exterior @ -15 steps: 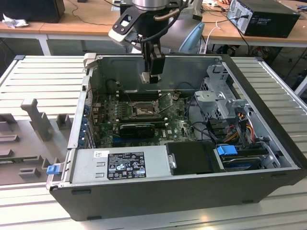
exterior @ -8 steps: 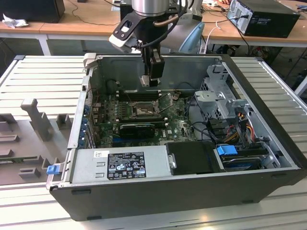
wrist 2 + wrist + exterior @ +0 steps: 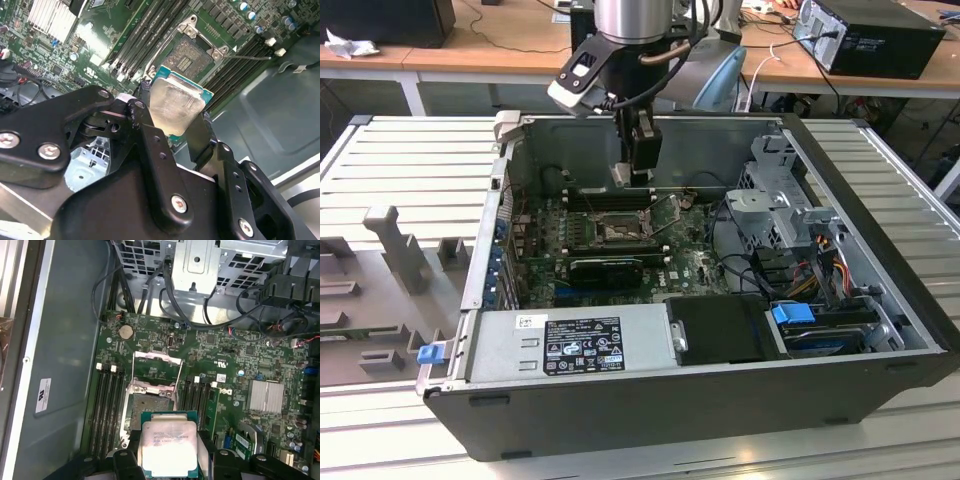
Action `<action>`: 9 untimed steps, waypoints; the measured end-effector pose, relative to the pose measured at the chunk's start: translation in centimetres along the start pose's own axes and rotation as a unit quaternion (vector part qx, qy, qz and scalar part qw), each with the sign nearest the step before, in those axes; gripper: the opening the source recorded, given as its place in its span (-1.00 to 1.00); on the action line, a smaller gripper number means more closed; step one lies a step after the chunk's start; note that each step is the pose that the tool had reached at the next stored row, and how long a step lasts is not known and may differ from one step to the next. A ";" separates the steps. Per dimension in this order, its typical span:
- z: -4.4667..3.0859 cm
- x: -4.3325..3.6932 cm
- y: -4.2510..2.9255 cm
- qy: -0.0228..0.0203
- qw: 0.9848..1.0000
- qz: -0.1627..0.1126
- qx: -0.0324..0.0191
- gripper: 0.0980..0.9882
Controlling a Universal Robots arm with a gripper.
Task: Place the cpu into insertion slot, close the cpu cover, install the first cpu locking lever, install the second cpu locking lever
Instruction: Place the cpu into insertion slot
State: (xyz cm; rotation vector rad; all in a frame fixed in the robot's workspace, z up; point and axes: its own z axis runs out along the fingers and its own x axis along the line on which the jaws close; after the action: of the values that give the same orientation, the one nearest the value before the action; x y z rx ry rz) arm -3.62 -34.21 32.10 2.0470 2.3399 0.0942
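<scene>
The cpu (image 3: 167, 446) is a square chip with a dull silver top and a green edge, and my gripper (image 3: 167, 452) is shut on it by two opposite sides. In the second wrist view the cpu (image 3: 175, 102) sits between the black fingers (image 3: 199, 134). It hangs above the green board, close to the insertion slot (image 3: 150, 407) and apart from it. The slot (image 3: 186, 56) is open and holds no chip. The cpu cover (image 3: 155, 356) is swung up off the slot. In the exterior view my gripper (image 3: 632, 172) hovers over the slot (image 3: 617, 232) inside the case.
The open computer case (image 3: 860, 190) walls the board in. Long black memory slots (image 3: 107, 410) flank the socket. A black card (image 3: 605, 268), the power supply (image 3: 570, 342), a drive cage (image 3: 775, 210) with cables and a finned heat sink (image 3: 267, 396) stand nearby.
</scene>
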 end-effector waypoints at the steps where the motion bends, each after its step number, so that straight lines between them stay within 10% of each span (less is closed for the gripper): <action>1: 0.10 0.00 0.00 -0.001 1.000 0.009 0.000 -0.03; 9: 1.26 -0.02 -0.10 -0.002 0.999 0.035 0.000 -0.03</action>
State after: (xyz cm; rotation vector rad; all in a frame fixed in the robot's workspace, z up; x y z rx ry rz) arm -3.63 -34.21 30.84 2.1264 2.2671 0.0904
